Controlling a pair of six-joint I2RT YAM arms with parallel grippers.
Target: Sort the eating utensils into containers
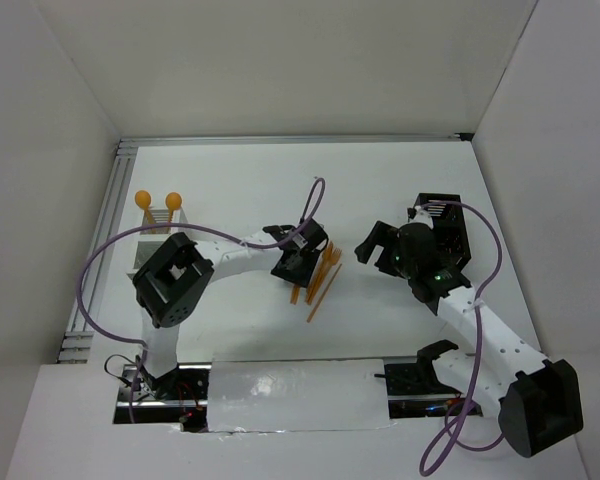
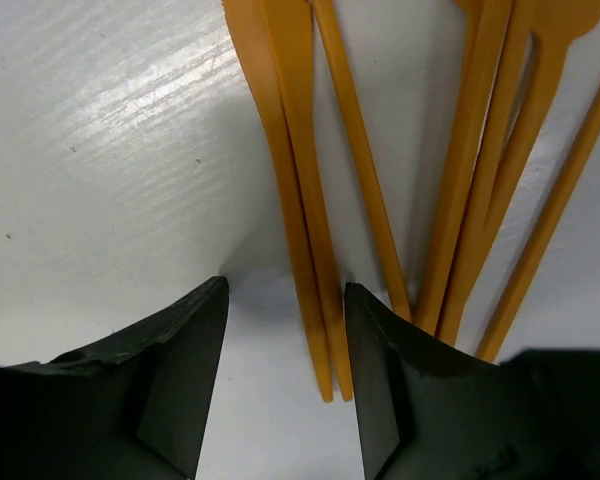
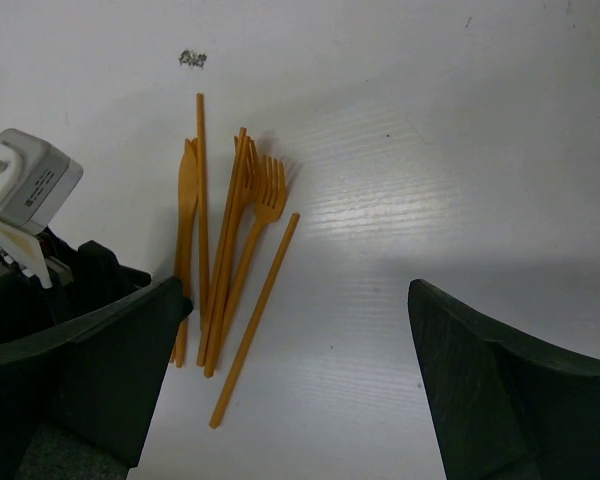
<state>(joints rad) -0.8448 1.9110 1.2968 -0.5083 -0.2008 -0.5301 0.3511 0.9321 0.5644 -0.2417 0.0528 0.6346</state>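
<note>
Two spoons (image 1: 143, 198) already stand in the white caddy (image 1: 157, 218) at far left. The rest of the orange utensils (image 1: 320, 278) lie bunched mid-table. It looks like the picking step: the left gripper (image 2: 285, 300) is low over the bundle, fingers apart, nothing gripped, and two overlapping flat handles (image 2: 305, 230) end between them, close to one finger. The next move, I'd say, is to pinch just one, which is tricky because they touch. The right gripper (image 3: 295, 290) hovers spread wide and empty, beside the black caddy (image 1: 448, 225). The white table (image 1: 230, 180) has a faint sheen, with plain white walls (image 1: 280, 60) around.
</note>
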